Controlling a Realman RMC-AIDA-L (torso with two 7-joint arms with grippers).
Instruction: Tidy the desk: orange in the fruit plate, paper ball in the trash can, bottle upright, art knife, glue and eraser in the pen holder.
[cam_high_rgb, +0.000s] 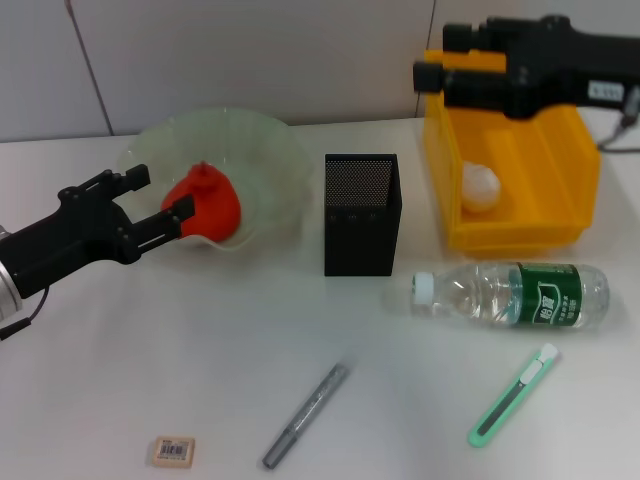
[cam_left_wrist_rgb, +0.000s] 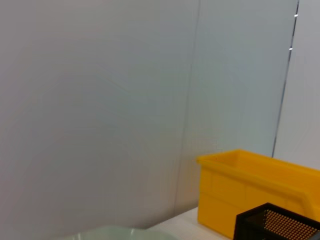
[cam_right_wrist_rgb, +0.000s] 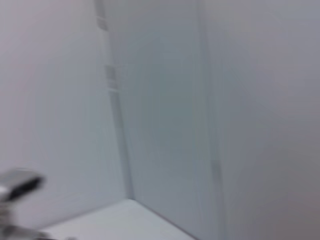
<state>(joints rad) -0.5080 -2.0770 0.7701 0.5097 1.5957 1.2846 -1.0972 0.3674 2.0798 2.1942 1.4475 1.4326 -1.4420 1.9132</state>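
Lying on its side near the right front of the table, the bottle (cam_high_rgb: 512, 295) is my guess for the next job: its long axis runs left to right, cap toward the pen holder (cam_high_rgb: 361, 214), just in front of the trash can (cam_high_rgb: 510, 175). The right gripper (cam_high_rgb: 432, 80) hovers above the can's far left corner, so that arm is much the nearer; its fingers look parted and empty. The bottle lies forward of and below them.

The paper ball (cam_high_rgb: 479, 186) sits inside the can. The orange (cam_high_rgb: 205, 205) rests in the fruit plate (cam_high_rgb: 225, 135), with the left gripper (cam_high_rgb: 158, 205) at the plate's left rim, fingers spread, holding nothing, one tip just beside the fruit.

The pen holder appears empty. The knife (cam_high_rgb: 513, 396), glue (cam_high_rgb: 306, 417) and eraser (cam_high_rgb: 174, 450) lie along the front edge.
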